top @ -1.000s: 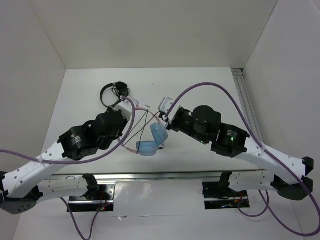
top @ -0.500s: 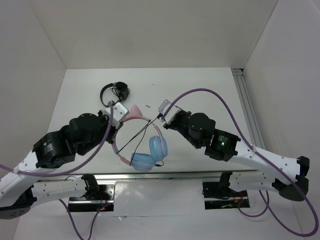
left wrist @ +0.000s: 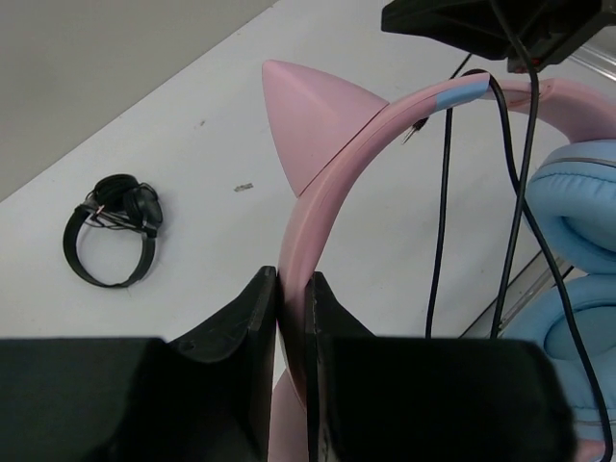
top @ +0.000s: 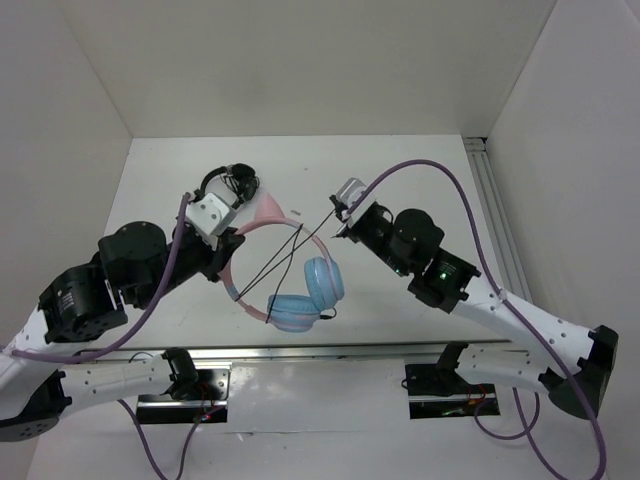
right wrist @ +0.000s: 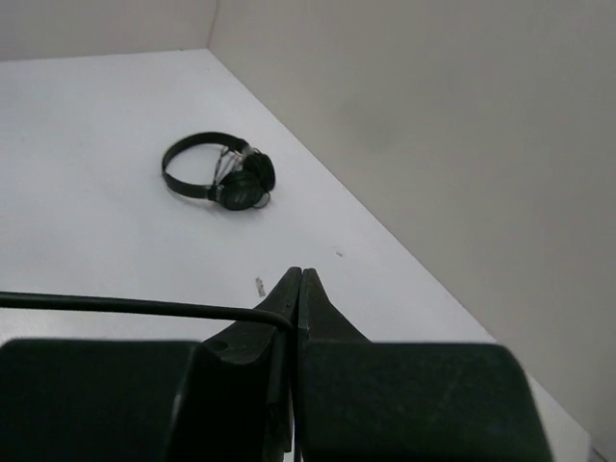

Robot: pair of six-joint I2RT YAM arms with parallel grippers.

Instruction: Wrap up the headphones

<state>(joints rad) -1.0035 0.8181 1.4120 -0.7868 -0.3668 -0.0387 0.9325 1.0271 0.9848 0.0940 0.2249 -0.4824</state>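
The left claw (left wrist: 294, 289) clamps the headband (left wrist: 322, 178) of the pink cat-ear headphones with light-blue ear cups (top: 322, 283), held over the white desk (top: 420, 190). Small all-black headphones (top: 228, 182) lie at their 11 o'clock. At 2 o'clock, the right claw (right wrist: 296, 289) pinches their thin black cable (right wrist: 125, 305).

The headphones (top: 322, 283), with a pink cat-ear headband (left wrist: 327, 164) and two light-blue round ear cups (top: 292, 312) side by side, are clamped by the band in the left gripper (left wrist: 294, 289), while their thin black cable (left wrist: 444, 202) stretches across the band's arc to the right gripper (right wrist: 296, 281), which pinches it.
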